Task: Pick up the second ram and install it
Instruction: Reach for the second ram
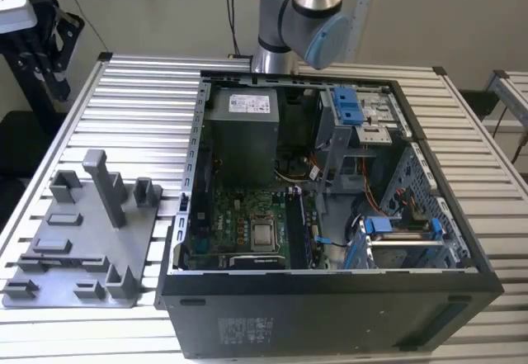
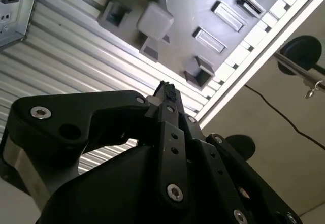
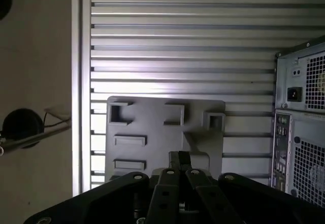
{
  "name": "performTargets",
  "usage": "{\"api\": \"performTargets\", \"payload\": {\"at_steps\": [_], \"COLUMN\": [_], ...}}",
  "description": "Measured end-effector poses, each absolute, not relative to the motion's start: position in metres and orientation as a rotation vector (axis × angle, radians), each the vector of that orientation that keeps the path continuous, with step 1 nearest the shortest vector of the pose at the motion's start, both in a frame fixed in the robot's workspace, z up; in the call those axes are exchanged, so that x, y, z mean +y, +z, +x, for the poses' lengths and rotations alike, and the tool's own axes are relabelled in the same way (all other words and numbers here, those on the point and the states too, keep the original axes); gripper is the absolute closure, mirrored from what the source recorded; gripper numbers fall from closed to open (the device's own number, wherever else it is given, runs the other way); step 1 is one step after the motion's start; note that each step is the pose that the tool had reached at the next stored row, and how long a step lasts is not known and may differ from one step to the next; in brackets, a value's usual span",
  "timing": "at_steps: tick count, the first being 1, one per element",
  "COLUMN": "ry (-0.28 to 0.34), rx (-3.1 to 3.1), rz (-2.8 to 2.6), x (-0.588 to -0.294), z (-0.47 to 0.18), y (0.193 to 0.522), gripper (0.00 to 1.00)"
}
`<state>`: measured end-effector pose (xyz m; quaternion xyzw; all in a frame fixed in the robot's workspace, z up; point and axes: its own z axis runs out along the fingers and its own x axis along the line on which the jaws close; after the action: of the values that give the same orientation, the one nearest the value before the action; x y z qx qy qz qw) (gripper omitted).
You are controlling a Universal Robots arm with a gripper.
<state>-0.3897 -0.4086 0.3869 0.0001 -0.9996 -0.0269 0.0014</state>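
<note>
Claw with fingers pressed together, seemingly empty, aimed toward the grey holder tray. We cannot tell where the second ram lies; we judge pick-up unstarted, needing the fingers parted first.

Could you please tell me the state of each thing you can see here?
Gripper: shut, hovering over the holder tray.
Holder tray: lying flat on the slatted table, beside the case.
Computer case: side open, interior exposed.
Memory slots: cannot tell whether filled.
</note>
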Motion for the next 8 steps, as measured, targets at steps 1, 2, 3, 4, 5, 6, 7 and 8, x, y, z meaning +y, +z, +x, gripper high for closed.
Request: {"api": "performTargets", "payload": {"at_steps": [1, 2, 3, 4, 5, 6, 7, 8], "ry": [-0.084, -0.084, -0.084, -0.084, -0.084, -0.084, -0.084, -0.084], "rx": [-3.138, -3.138, -3.138, -3.138, -3.138, -3.138, -3.139, -3.139], "rz": [0.003, 0.006, 0.009, 0.012, 0.014, 0.015, 0.015, 0.015], "x": [-0.4086, -0.4086, -0.4087, -0.4087, -0.4087, -0.4087, -0.4087, -0.4087], "z": [-0.3924, -0.3952, -0.3979, -0.4006, -0.402, -0.402, -0.402, -0.402], "y": [0.3867, 0.3866, 0.3865, 0.3865, 0.3864, 0.3864, 0.3864, 0.3864], "gripper": [0.89, 0.89, 0.89, 0.89, 0.89, 0.89, 0.89, 0.89]}}
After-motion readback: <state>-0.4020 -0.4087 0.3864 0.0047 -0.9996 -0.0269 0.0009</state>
